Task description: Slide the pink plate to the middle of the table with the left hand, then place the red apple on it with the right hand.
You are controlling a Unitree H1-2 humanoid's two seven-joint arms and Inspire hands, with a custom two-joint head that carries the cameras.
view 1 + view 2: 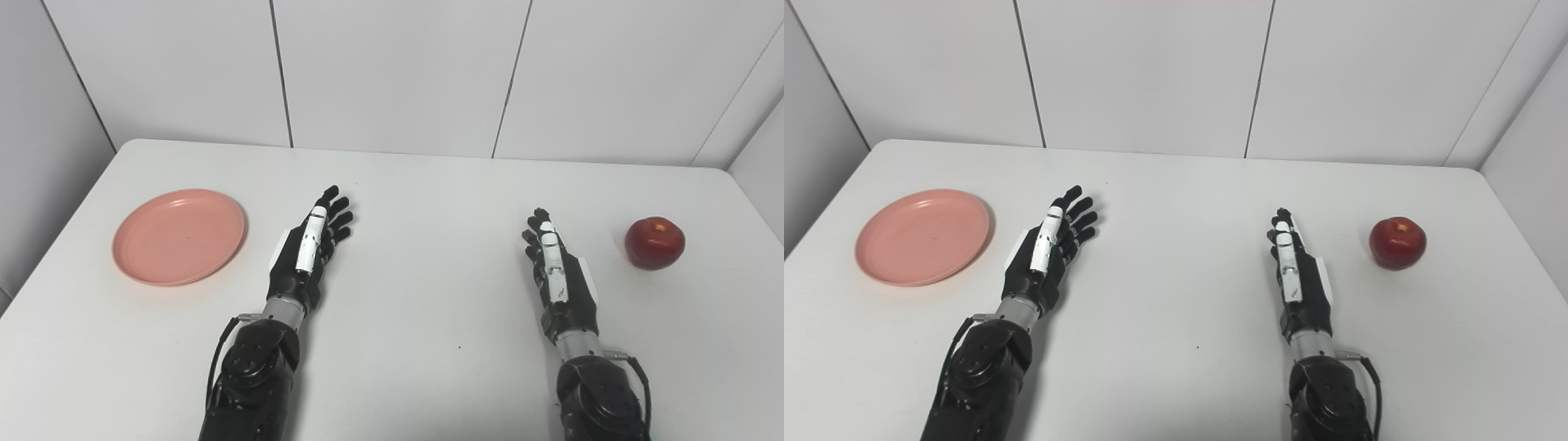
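A pink plate (177, 236) lies flat and empty on the left part of the white table (429, 184). A red apple (654, 242) stands upright on the right part. My left hand (309, 248) is open, fingers stretched out, just right of the plate and apart from it. My right hand (554, 269) is open, fingers stretched forward, left of the apple with a clear gap between them. Both hands hold nothing and are low over the table. The plate (922, 236) and the apple (1398, 242) also show in the right eye view.
White panelled walls (398, 73) close the table in at the back and on both sides. The table's left edge (37, 269) runs close to the plate. A small dark speck (460, 347) lies on the table between my arms.
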